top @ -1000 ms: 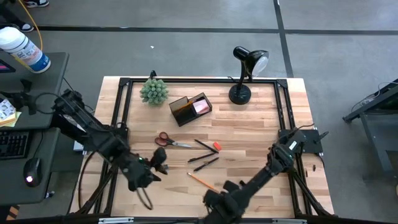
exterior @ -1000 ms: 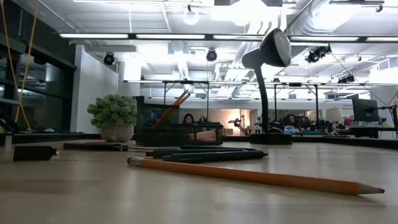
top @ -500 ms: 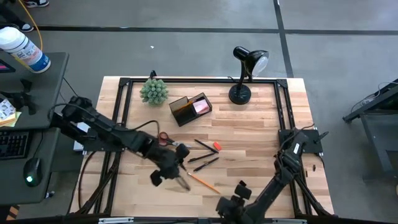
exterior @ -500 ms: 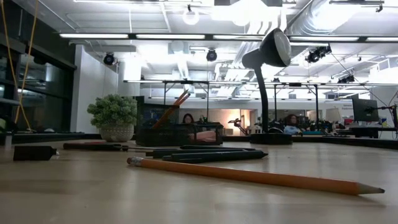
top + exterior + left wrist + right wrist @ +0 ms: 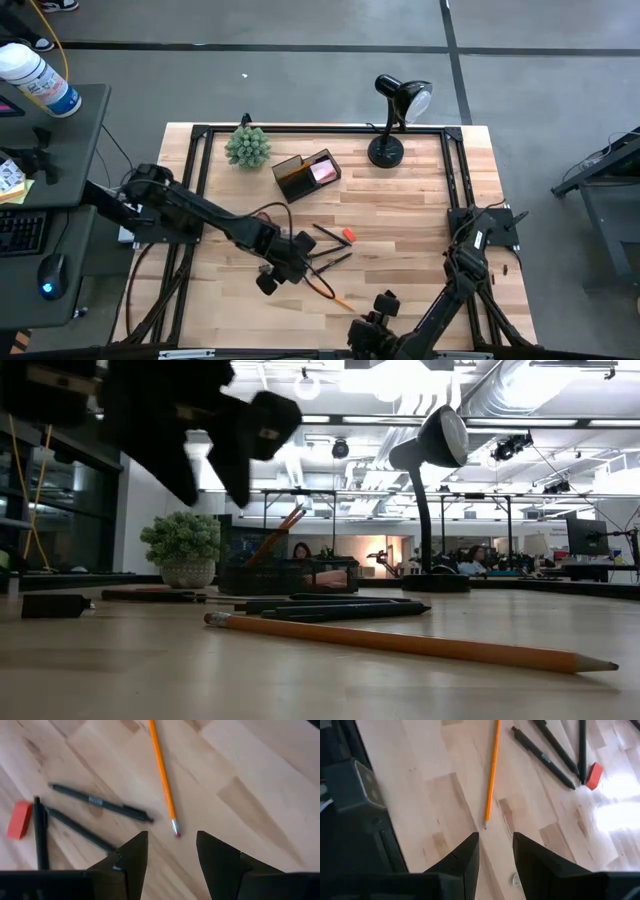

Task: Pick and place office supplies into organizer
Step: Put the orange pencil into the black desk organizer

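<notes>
An orange pencil point(image 5: 328, 291) lies flat on the wooden table near its front edge, also in the low view point(image 5: 410, 643). Just beyond it lie black pens point(image 5: 330, 250) and a red eraser point(image 5: 348, 236). The black organizer point(image 5: 305, 172) stands farther back with a pink pad point(image 5: 322, 170) and pencils in it. My left gripper point(image 5: 298, 268) hovers open above the pencil's eraser end point(image 5: 176, 833), touching nothing; it shows dark in the low view point(image 5: 215, 450). My right gripper point(image 5: 368, 322) is open at the near edge, pointing at the pencil's tip point(image 5: 485, 824).
A small green plant point(image 5: 247, 147) stands at the back left and a black desk lamp point(image 5: 392, 120) at the back right. A black frame point(image 5: 320, 129) runs along the table's edges. Bare wood lies to the right of the pens.
My left gripper has swung from the near left toward the table's right and come down over the pencil's eraser end, rolling a little; it now shows in the low view. My right gripper shifted slightly right along the near edge and turned, then stayed still. No object has moved.
</notes>
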Controlling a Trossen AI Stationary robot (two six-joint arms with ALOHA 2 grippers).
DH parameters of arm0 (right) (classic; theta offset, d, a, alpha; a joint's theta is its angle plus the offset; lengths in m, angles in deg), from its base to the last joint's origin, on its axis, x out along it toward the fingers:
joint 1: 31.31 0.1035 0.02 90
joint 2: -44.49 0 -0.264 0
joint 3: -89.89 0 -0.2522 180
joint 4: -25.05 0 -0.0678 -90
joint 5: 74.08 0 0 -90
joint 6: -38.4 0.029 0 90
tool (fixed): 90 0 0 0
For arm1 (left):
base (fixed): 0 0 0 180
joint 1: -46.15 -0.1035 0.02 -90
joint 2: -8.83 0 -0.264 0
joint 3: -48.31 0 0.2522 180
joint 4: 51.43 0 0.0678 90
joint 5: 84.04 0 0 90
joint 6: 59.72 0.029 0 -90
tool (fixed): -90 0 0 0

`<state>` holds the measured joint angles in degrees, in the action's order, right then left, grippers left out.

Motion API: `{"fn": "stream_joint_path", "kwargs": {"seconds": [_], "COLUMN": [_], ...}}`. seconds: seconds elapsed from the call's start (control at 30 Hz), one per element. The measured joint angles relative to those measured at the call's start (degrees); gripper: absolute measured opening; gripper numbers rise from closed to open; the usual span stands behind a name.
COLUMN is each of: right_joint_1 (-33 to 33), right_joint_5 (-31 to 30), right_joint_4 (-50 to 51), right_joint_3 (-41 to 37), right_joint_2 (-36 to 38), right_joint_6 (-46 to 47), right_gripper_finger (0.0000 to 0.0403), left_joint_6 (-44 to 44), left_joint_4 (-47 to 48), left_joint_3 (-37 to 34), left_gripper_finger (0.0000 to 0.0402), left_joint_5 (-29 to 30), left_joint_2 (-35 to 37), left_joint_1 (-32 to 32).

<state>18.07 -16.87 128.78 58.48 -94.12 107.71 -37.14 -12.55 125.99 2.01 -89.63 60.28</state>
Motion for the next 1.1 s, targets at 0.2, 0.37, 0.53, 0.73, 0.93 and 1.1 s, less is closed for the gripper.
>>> {"fn": "stream_joint_path", "kwargs": {"seconds": [0.2, 0.37, 0.53, 0.73, 0.93, 1.1], "right_joint_1": [-0.9, -1.1, -1.1, -1.1, -1.2, -1.3], "right_joint_5": [-0.1, 1.9, 3.5, 4.8, 4.9, 5.0], "right_joint_4": [0.0, 0.0, 0.0, 0.0, 0.0, 0.0], "right_joint_3": [0.0, 0.0, 0.0, 0.0, 0.0, 0.0], "right_joint_2": [0.0, 0.0, 0.0, 0.0, 0.0, 0.0], "right_joint_6": [-0.3, 1.3, 4.9, 6.6, 6.7, 6.7], "right_gripper_finger": [0.0112, 0.0112, 0.0112, 0.0112, 0.0112, 0.0112], "left_joint_6": [-1.0, -1.9, -3.2, -6.2, -7.9, -9.5], "left_joint_4": [-0.8, -0.4, -3.0, -7.8, -14.9, -17.7], "left_joint_3": [0.0, -0.1, -2.3, -6.7, -8.7, -10.4], "left_gripper_finger": [0.0159, 0.0159, 0.0159, 0.0159, 0.0159, 0.0159], "left_joint_5": [-0.4, -0.2, 0.0, -0.4, -0.3, 2.5], "left_joint_2": [-3.1, -3.9, -3.8, -3.8, -3.8, -3.8], "left_joint_1": [-0.3, -0.3, -0.4, -0.3, -0.3, -0.3]}}
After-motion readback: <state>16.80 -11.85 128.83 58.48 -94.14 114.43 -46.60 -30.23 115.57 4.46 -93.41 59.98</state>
